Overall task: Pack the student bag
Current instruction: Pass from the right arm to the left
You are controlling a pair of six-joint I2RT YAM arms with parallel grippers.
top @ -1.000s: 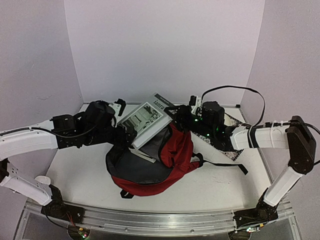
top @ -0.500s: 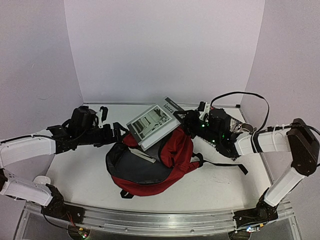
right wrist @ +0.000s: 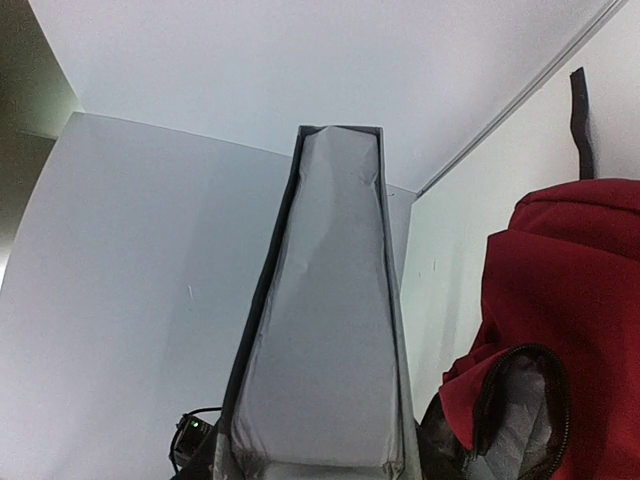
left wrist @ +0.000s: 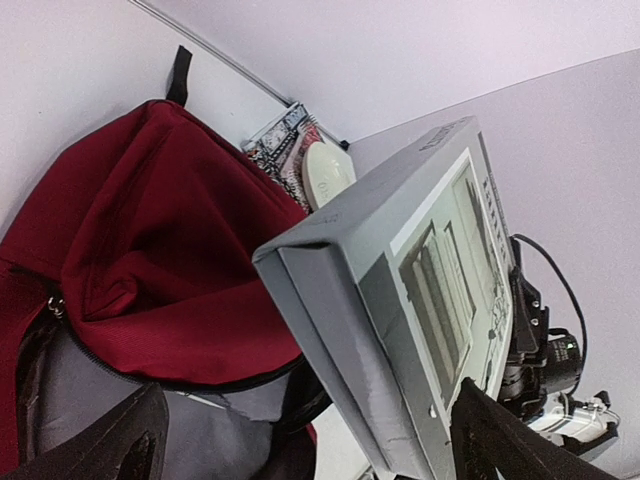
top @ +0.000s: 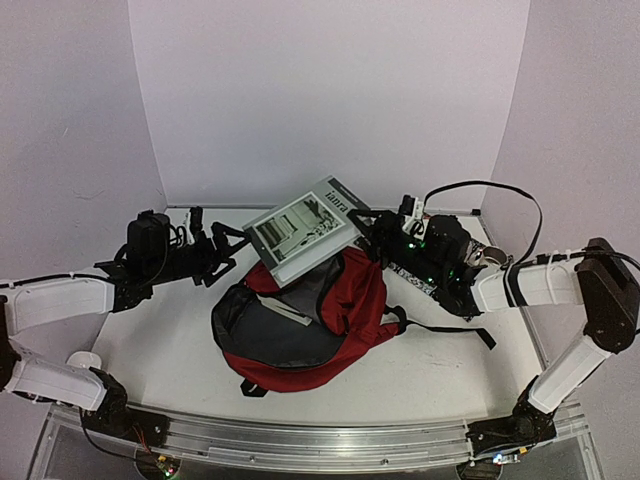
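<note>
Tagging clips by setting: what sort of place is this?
Probably a robot lab enclosure: plain pale walls box in a white table, with a metal rail along its near edge.

The student bag (top: 300,345) is seen as a large, soft backpack of dark red fabric, laid flat near the middle of the white table (top: 450,385). Its main compartment is unzipped and the mouth is spread wide, so that the grey inner lining is exposed on the left half. The red front panel is bunched up toward the far right. The opening is edged by a black zipper. One black strap is trailed over the table to the right.
</note>
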